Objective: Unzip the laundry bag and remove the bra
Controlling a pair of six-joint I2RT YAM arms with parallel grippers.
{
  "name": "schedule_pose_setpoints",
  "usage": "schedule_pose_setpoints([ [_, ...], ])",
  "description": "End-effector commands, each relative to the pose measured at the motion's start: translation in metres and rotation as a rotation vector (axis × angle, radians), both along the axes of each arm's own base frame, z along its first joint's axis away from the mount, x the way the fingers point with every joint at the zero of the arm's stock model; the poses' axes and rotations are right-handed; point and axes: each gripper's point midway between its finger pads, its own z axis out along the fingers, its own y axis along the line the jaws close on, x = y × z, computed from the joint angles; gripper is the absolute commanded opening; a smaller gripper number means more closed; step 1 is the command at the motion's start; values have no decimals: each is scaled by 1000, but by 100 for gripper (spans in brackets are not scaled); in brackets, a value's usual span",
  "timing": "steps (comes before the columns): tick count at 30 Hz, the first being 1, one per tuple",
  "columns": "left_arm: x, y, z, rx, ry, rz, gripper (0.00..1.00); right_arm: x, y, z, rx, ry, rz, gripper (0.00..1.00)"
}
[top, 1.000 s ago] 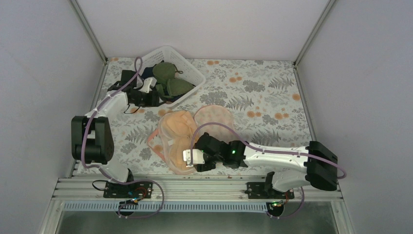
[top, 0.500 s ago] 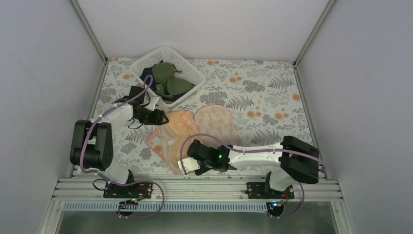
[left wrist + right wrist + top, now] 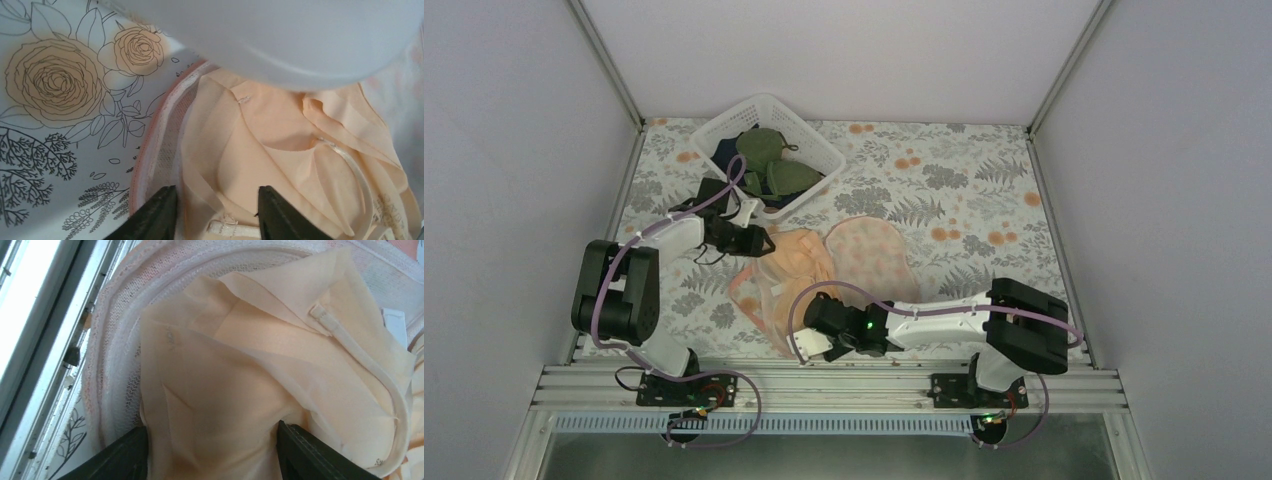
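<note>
The laundry bag lies unzipped in the middle of the table, its printed lid folded to the right. The peach bra lies in its mesh half. My left gripper is open at the bag's far left rim; in the left wrist view the gripper straddles the bra's edge beside the zipper rim. My right gripper is open at the bag's near end; in the right wrist view the gripper has a bra cup between its fingers, with mesh around it.
A white lattice basket with olive-green bras stands at the back left, just behind my left arm. The metal rail runs along the table's near edge, close to my right gripper. Walls enclose three sides.
My left gripper has moved from the basket down to the bag's far left rim. My right gripper has come down at the bag's near end.
</note>
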Motion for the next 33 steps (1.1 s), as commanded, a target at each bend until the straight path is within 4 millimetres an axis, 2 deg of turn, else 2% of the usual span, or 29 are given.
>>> schedule_pose_setpoints([
  [1,-3,-4,-4,-10,-4,-8,39,-3,2,0,-10,-9,13,63],
  [3,-3,-4,-4,-13,-4,-10,37,-3,1,3,-5,-4,-2,59],
  [5,-4,-6,-3,-24,-4,-15,31,-2,-1,7,1,-3,-16,50],
  [8,-5,-9,1,-32,-10,-23,23,0,-4,13,10,-16,-38,31],
  [12,-8,-12,8,-53,-30,-35,3,4,-6,23,30,-31,-66,17],
  [15,-8,-14,17,-70,-48,-42,2,4,-7,31,57,-21,-92,10],
  [20,-5,-16,37,-84,-96,-60,2,4,-2,61,168,33,-143,4],
  [25,-2,-14,55,-81,-144,-65,2,3,-4,81,234,66,-185,4],
  [26,0,-14,61,-80,-159,-68,2,13,-7,85,246,72,-224,4],
  [30,8,-16,88,-101,-208,-84,2,17,-7,106,315,118,-268,4],
  [33,10,-13,101,-120,-221,-76,2,23,-8,125,384,144,-304,4],
])
